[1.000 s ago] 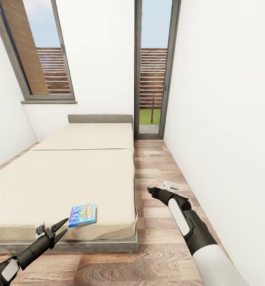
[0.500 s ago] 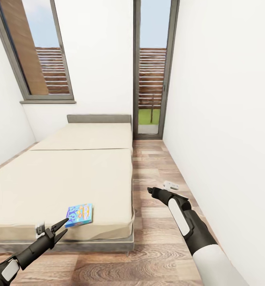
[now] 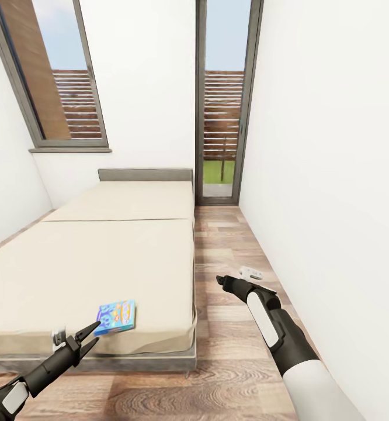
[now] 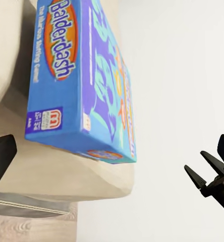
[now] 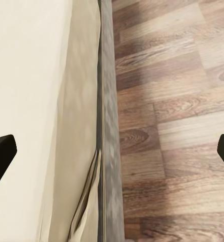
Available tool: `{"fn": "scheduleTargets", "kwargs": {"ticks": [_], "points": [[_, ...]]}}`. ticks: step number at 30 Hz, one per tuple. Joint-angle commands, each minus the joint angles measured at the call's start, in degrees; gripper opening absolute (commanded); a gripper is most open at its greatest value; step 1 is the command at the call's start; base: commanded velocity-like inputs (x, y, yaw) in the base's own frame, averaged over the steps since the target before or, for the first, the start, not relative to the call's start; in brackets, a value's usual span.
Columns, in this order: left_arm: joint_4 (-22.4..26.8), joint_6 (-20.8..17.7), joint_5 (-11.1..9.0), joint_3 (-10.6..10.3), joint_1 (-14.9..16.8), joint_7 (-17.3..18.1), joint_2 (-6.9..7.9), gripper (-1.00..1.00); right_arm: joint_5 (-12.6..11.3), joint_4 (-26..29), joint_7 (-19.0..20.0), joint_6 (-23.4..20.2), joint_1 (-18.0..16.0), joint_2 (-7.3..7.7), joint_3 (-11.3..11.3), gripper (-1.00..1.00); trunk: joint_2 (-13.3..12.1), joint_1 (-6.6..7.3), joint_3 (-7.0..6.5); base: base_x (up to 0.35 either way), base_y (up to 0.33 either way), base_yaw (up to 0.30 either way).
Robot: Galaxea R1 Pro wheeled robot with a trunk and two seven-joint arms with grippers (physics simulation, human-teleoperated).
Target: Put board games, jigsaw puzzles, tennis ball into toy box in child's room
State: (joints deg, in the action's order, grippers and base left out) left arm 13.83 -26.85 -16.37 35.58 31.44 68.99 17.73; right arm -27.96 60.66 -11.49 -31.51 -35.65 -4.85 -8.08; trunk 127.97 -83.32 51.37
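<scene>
One blue Balderdash board game [image 3: 117, 317] lies flat near the foot corner of the beige bed [image 3: 101, 257]. My left gripper [image 3: 97, 331] hovers just short of it, low at the bed's near edge, open with nothing between its fingers. In the left wrist view the box [image 4: 81, 80] lies ahead between the spread fingers [image 4: 2, 154]. My right gripper [image 3: 219, 281] is held over the wooden floor to the right of the bed, open and empty. The right wrist view looks down the bed's side rail [image 5: 106, 151].
A narrow strip of wooden floor [image 3: 229, 245] runs between the bed and the white right wall [image 3: 334, 175] towards a glass door [image 3: 222, 105]. A window [image 3: 60, 76] is set in the far wall above the headboard [image 3: 145, 174].
The whole picture has slid slightly left, so the camera has moved a little. Both arms keep the same pose and the board game lies where it was.
</scene>
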Motion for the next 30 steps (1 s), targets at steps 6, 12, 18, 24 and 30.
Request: {"fn": "scheduleTargets", "kwargs": {"ticks": [6,12,18,24,30], "points": [[-0.03,-0.58,-0.42,-0.16,0.02,0.13,0.02,1.0,-0.6,0.08,-0.55,-0.13,-0.03,0.01,-0.09,1.0,0.02,0.0,0.06,0.133,0.0,0.0],[-0.03,-0.58,-0.42,-0.16,0.02,0.17,0.08,1.0,-0.6,0.08,-0.55,-0.13,-0.03,0.01,-0.09,1.0,0.02,0.0,0.06,0.03,0.0,0.0],[-0.03,-0.58,-0.42,-0.16,0.02,0.18,0.07,1.0,-0.6,0.08,-0.55,-0.13,-0.03,0.01,-0.09,1.0,0.02,0.0,0.06,0.004,0.0,0.0],[-0.03,-0.58,-0.42,-0.16,0.02,0.18,0.05,1.0,-0.6,0.09,-0.55,-0.13,-0.03,0.01,-0.09,1.0,0.02,0.0,0.06,0.0,0.0,0.0],[-0.03,-0.31,-0.42,-0.17,0.02,0.18,0.05,1.0,-0.6,0.08,-0.55,-0.1,-0.03,0.01,-0.09,1.0,0.02,0.0,0.06,0.0,0.0,0.0]]}}
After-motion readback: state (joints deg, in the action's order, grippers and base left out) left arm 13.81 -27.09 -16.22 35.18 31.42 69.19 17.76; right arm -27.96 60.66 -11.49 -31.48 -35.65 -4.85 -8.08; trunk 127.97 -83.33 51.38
